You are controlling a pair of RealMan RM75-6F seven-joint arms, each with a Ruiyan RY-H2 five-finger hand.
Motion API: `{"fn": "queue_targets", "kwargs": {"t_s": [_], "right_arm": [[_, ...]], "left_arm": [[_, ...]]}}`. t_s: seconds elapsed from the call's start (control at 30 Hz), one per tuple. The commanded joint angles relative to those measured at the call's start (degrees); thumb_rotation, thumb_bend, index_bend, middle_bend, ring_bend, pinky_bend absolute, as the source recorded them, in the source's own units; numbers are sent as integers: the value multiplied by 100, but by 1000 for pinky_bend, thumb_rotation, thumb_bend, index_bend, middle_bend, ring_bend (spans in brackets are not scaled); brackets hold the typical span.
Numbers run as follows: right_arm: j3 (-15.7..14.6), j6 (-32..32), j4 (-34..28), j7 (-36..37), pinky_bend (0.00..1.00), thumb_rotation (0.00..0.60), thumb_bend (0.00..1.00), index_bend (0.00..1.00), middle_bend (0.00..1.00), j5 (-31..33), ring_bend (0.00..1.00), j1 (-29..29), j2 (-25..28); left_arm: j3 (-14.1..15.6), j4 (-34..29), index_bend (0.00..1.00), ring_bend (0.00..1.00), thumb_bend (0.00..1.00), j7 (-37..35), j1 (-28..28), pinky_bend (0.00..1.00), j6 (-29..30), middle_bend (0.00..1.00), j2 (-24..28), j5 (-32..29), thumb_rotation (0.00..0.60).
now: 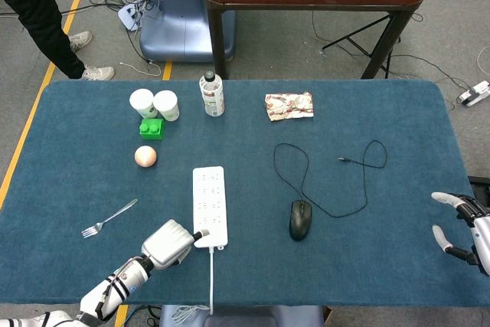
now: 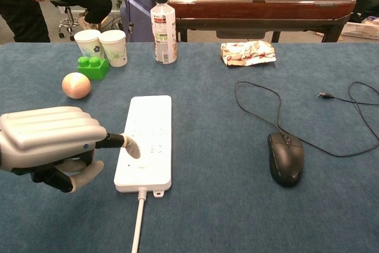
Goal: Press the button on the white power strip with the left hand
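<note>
Left hand (image 2: 50,143) is curled into a fist holding nothing, one fingertip (image 2: 131,147) extended onto the near left edge of the flat white plastic power strip (image 2: 146,140), which lies lengthwise on the blue felt-covered table (image 1: 367,243) (cord trailing toward the near edge). Right hand (image 1: 464,229) hovers with fingers spread and unladen at the table's right edge. Right of the strip sits a black computer mouse (image 2: 286,157).
</note>
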Motion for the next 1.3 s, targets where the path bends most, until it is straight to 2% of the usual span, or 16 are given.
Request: {"fn": "queue_targets", "kwargs": {"t_s": [0.03,0.67,1.3], "right_arm": [[40,11,-9,-64,435,600,355,264,313,69,252,-23,-18],[134,19,29,25,435,600,356,264,313,145,252,-63,-41],[170,-104,-2,-106,435,600,355,264,313,203,252,-42,-50]], "left_arm": [[14,58,240,1000,692,66,-49,1000,36,1000,-79,-59,600],[211,210,242,1000,688,388,-280,1000,170,1000,-358,-510,600],[371,316,231,1000,689,468,-411,1000,319,1000,-427,-698,600]]}}
